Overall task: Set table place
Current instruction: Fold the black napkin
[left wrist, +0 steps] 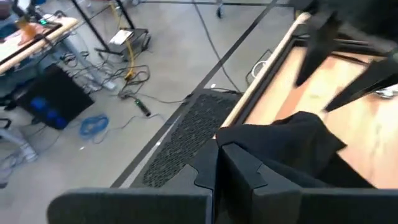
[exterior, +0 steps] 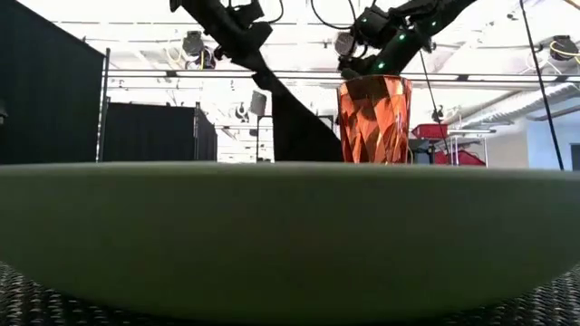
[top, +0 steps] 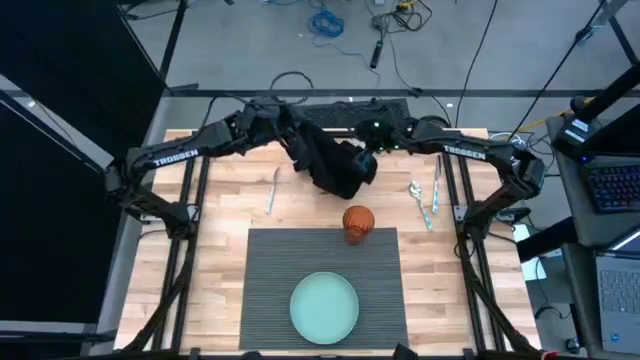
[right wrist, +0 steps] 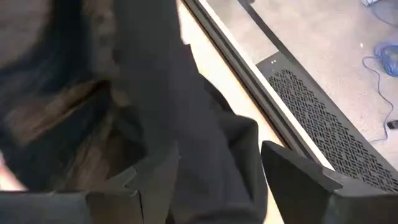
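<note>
Pinching the black napkin shut, left fingers lift it beyond the placemat so right fingers, open, can take it

Lab: floor cables, black curtains

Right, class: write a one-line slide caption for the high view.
Left arm lifts a black napkin at the table's far edge, beyond a ribbed placemat holding green plate and orange cup.
</note>
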{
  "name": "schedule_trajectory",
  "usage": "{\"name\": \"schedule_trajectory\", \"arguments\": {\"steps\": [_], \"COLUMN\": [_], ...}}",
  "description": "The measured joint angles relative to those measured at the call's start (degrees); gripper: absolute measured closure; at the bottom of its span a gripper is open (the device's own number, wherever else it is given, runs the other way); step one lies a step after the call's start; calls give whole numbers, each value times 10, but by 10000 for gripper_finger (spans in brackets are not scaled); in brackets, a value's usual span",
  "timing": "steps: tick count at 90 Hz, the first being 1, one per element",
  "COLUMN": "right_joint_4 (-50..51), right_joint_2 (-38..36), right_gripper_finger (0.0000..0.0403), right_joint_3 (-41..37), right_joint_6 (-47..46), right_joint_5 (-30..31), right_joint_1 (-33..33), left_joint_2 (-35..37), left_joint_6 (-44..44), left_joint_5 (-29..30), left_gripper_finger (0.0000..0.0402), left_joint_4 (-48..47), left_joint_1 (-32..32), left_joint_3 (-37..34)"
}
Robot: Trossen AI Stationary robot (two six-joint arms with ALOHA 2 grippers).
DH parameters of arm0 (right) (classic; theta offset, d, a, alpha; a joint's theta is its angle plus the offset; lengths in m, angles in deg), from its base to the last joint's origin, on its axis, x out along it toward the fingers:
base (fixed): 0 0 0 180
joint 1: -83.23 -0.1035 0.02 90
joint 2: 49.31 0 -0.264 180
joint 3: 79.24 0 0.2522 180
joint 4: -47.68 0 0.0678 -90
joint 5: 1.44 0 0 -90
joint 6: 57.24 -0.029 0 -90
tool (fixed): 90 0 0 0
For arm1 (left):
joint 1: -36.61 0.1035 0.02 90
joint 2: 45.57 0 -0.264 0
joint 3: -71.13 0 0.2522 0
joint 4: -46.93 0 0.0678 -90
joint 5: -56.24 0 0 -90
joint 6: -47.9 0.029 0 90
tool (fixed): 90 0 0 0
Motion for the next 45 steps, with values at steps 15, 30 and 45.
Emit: {"name": "schedule_trajectory", "arguments": {"steps": [15,30,45], "right_joint_4": [106,145,69], "right_joint_2": [-16,6,14], "right_gripper_finger": [186,186,186], "right_joint_3": [0,-10,-71], "right_joint_6": [30,49,38], "right_joint_5": [-44,-54,-130], "right_joint_1": [-1,0,7], "left_joint_2": [0,0,0], "left_joint_6": [2,31,31], "left_joint_5": [0,-1,-2], "left_gripper_finger": [402,402,402], "left_joint_4": [4,13,9], "left_joint_1": [19,26,37], "left_joint_3": [23,50,56]}}
